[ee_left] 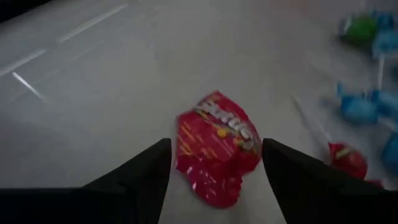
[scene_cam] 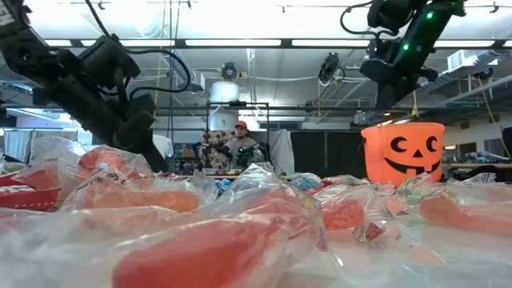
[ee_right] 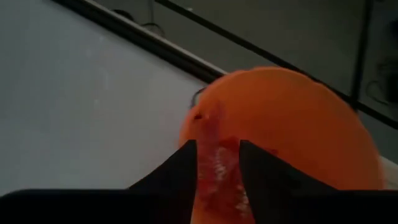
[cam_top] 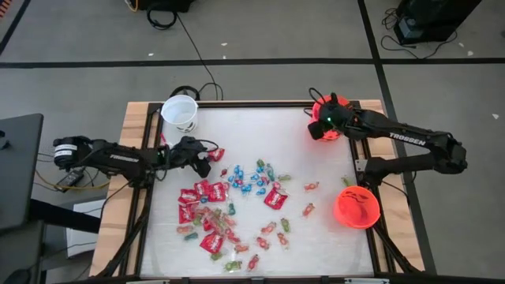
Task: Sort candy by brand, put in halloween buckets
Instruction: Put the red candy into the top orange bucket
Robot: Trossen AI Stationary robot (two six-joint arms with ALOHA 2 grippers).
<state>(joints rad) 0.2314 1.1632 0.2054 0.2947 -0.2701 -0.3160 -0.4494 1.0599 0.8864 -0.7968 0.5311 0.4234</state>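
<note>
Three buckets at table edges: white (cam_top: 180, 113) far left, orange (cam_top: 357, 207) near right, both looking empty. Right gripper (ee_right: 217, 163) releasing red packet (ee_right: 214, 168) into far orange bucket (ee_right: 292, 124). Left gripper (ee_left: 214, 163) spread, straddling crinkly, featherlight packet (ee_left: 216, 146) (pinch across flat middle, likely slippery). Remaining candy (cam_top: 246, 188) scattered mid-table.

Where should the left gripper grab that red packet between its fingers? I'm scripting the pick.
Pinch the red packet across its two side edges, coming straight down. It lies flat and alone, and the open left gripper already straddles it.
</note>
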